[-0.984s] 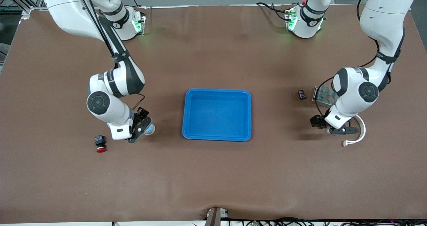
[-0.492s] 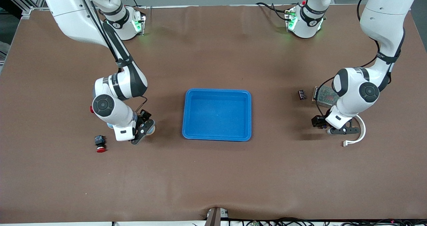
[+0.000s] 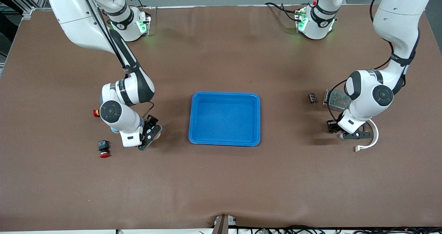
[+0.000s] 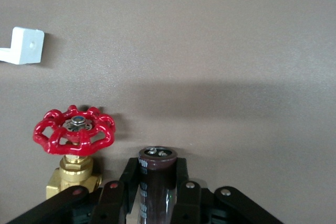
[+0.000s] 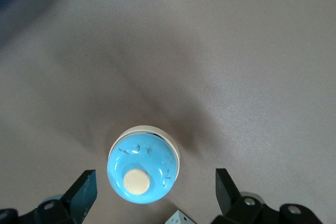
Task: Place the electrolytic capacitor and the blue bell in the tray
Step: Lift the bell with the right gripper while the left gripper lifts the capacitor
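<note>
Flanking the tray, your left pincer gripped the electrolytic capacitor; your right pincer straddled the blue bell, open.

Two arms, glossy white shells with black bands at the joints and round dark-grey caps on the elbow housings. Black cables strapped along the links. Bases at 11 o'clock and at 1 o'clock, lit green. Right end effector: black angular fingers. Left end effector: black fingers, silver screw heads, small red dots.
</note>
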Controlling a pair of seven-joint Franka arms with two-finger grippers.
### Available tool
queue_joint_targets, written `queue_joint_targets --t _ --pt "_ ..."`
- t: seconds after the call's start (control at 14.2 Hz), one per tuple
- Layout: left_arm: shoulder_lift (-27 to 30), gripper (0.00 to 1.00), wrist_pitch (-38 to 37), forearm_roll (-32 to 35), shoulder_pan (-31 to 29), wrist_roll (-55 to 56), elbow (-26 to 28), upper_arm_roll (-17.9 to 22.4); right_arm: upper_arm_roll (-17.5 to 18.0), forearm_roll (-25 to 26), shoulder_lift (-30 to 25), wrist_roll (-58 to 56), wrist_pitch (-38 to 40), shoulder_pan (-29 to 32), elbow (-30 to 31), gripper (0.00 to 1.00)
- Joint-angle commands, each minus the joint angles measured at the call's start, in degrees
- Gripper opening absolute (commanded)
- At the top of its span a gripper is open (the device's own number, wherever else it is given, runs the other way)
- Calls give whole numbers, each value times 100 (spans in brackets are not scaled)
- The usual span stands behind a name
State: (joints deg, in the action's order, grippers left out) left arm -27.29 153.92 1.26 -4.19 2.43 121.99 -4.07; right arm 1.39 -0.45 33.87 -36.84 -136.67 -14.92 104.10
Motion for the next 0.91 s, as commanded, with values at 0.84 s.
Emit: queue_joint_targets --t 0.84 --pt "128 0 -362 147 23 266 -183 38 2 -60 243 36 -501 -55 163 100"
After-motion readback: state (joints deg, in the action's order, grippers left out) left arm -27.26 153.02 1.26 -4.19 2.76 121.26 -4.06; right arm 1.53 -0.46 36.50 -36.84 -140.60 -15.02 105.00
